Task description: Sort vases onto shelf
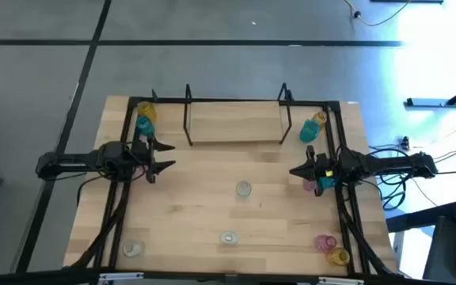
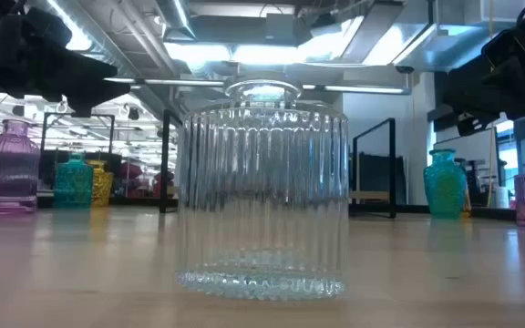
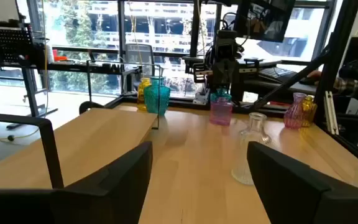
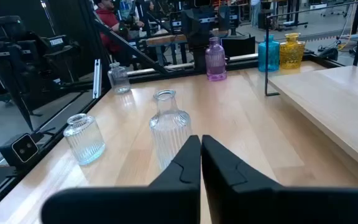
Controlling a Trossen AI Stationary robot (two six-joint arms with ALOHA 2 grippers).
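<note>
The left gripper [image 1: 167, 156] hovers over the counter's [image 1: 212, 198] left side with fingers spread wide and empty, while the right gripper [image 1: 295, 171] waits opposite, fingers pressed together on nothing. The shelf [image 1: 236, 125] lies bare at the back edge; the vases sit scattered: teal [image 1: 144, 124] and yellow [image 1: 318, 120] near the back corners, a clear one [image 1: 244, 188] mid-counter, and what looks like a pink one [image 1: 325, 242] front right.

The desk [image 1: 212, 198] is pale wood with a smooth, faintly shiny finish and visible grain, edged by a matt black metal frame [image 1: 345, 198]. The shelf [image 1: 236, 125] is a board of the same light wood, with thin black wire uprights [image 1: 187, 119]. A clear vase [image 2: 262, 191] looks like ribbed glass, glossy and see-through. The pink vase [image 2: 7, 169] and teal vase [image 2: 445, 185] show the same ribbed, translucent sheen. The left gripper [image 3: 201, 180] has matt black, plastic-looking fingers.
</note>
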